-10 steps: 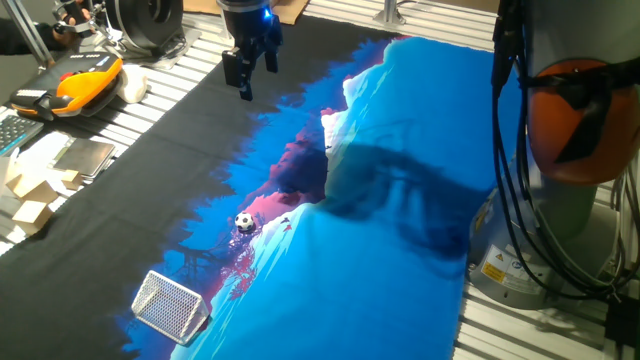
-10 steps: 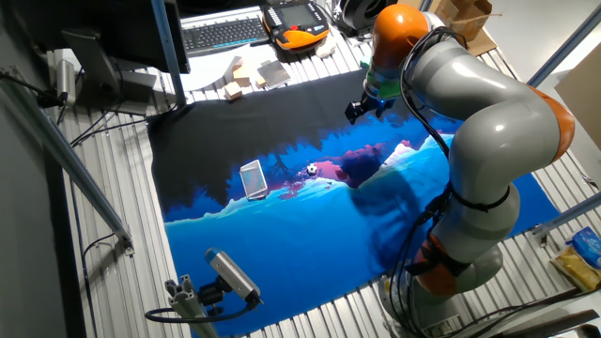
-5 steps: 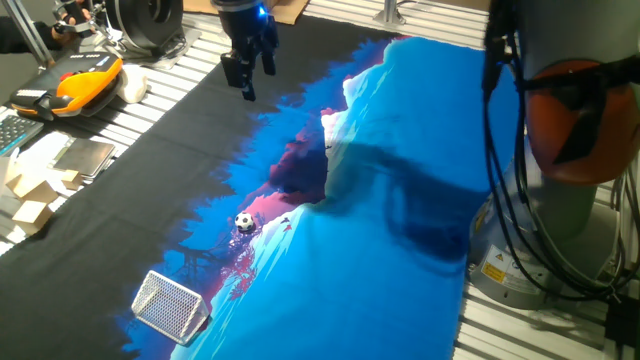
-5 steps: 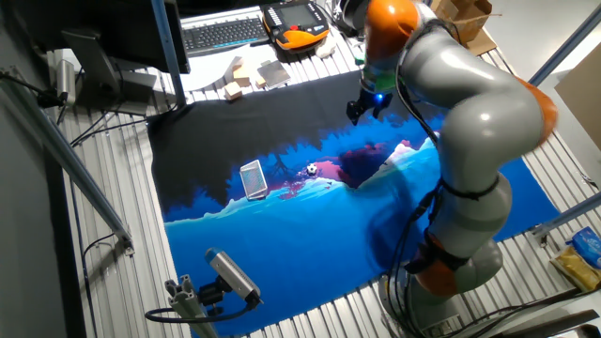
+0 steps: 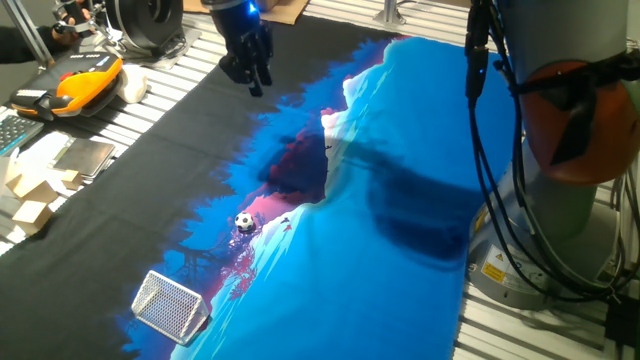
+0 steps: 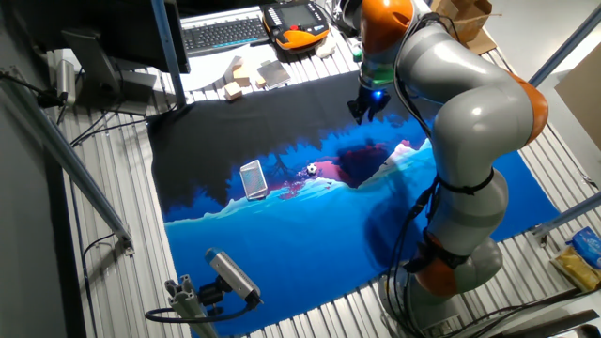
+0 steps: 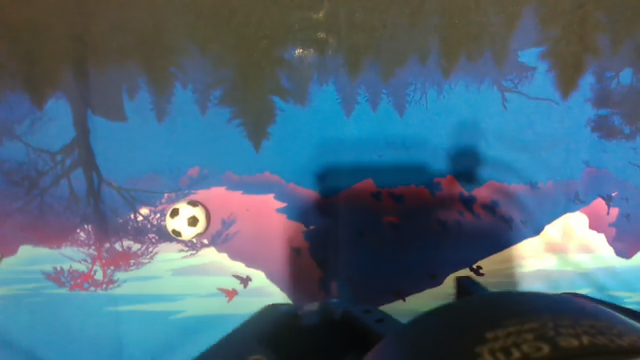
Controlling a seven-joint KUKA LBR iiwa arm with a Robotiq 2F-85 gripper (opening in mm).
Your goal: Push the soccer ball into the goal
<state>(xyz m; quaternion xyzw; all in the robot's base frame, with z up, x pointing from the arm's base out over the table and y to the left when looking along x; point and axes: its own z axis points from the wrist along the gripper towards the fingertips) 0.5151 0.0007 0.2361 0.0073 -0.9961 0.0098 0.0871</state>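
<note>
White with black patches, the tiny soccer ball [image 5: 245,222] [image 6: 311,170] [image 7: 186,219] lay on your blue, pink and black printed cloth [image 5: 400,150] covering the surface, a short way from the small white wire-mesh goal [image 5: 170,305] [image 6: 253,178], not touching it; your black two-finger gripper [image 5: 247,70] [image 6: 366,106] hung over the cloth's dark far part, well apart from the ball; whether its jaws were open, I could not tell.

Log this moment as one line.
gripper: aloft, away from ball | soccer ball: on mat, untouched | goal: beyond ball | push: not started
</note>
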